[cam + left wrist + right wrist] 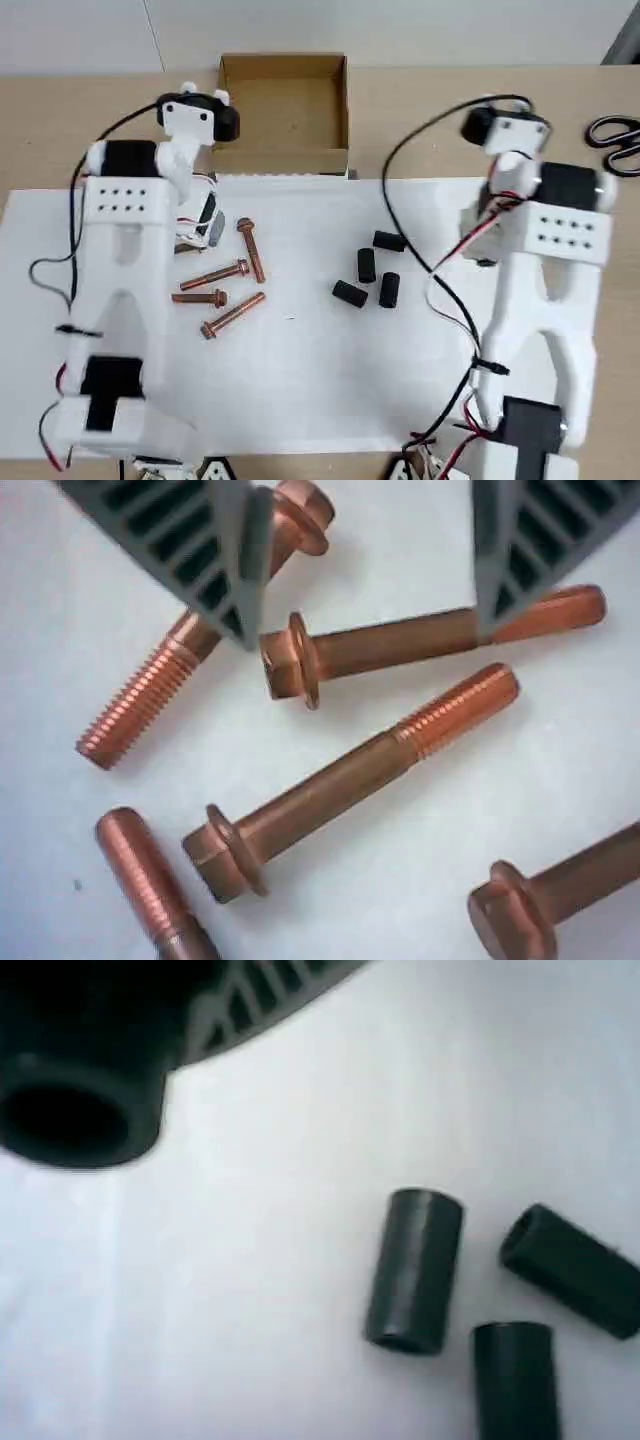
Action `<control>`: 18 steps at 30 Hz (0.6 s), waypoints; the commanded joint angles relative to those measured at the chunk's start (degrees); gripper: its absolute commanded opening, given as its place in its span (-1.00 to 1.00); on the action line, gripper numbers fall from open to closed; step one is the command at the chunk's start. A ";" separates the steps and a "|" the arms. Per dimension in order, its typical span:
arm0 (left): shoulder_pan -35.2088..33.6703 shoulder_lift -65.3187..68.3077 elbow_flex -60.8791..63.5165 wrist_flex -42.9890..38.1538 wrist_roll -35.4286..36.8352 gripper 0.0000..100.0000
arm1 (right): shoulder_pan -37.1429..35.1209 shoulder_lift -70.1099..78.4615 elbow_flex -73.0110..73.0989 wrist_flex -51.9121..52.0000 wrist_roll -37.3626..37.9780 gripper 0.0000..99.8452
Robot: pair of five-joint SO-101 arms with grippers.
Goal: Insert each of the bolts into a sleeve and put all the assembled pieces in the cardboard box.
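So the left gripper [368, 635] is spread wide and sits low over the bolt pile, left of centre in the high view, with one bolt [400, 648] lying across the gap between its jaws. Looks to me like the step in hand is grabbing that bolt. My advice: close on the smooth shank, not the threads or the flanged head, and watch the neighbouring bolt [190, 640] that one finger [215, 560] hangs right over (it's just beside the target's head and could get dragged along). Then lift straight up so nothing rolls. The right gripper [140, 1050] appears to be clamped on a black sleeve [75, 1115] with its open bore facing the wrist camera. That's handy, since the bolt has to go in tip first and lined up with that bore. Four loose sleeves [366, 265] lie near the centre of the high view, right of the bolts. The cardboard box [283, 62] is at top centre, just past the edge of the white sheet [300, 400]. I can't spot anything in it, so no assembled pieces are boxed yet by my reckoning.
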 commanded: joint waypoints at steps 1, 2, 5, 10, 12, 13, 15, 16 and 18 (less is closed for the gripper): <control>0.18 3.52 -3.82 1.14 0.26 -0.73 | 2.33 -2.59 2.64 0.92 0.62 -0.99; 0.18 5.01 -4.70 1.14 0.35 -0.73 | 2.33 -2.59 3.87 0.92 0.62 -0.99; -0.44 8.44 -7.78 1.14 2.11 -0.73 | 2.33 -2.77 6.33 0.92 0.62 -0.99; -0.70 12.13 -11.47 1.14 -0.62 -0.73 | 1.98 -5.76 7.38 0.84 0.26 -0.99; -0.62 14.15 -13.05 0.79 -0.35 -0.73 | 1.89 -6.73 8.18 0.75 0.26 -0.99; -0.53 15.21 -13.85 0.62 0.53 -0.73 | 1.98 -7.16 8.88 0.75 0.35 -0.99; -0.44 17.58 -15.08 0.18 4.13 -0.73 | 1.98 -7.69 10.81 0.66 0.44 -0.99; -0.35 18.81 -15.87 0.09 6.59 -0.73 | 1.98 -8.04 11.87 0.66 0.44 -0.99; -0.26 21.19 -17.54 0.26 12.22 -0.73 | 2.07 -8.84 13.71 0.48 0.35 -0.99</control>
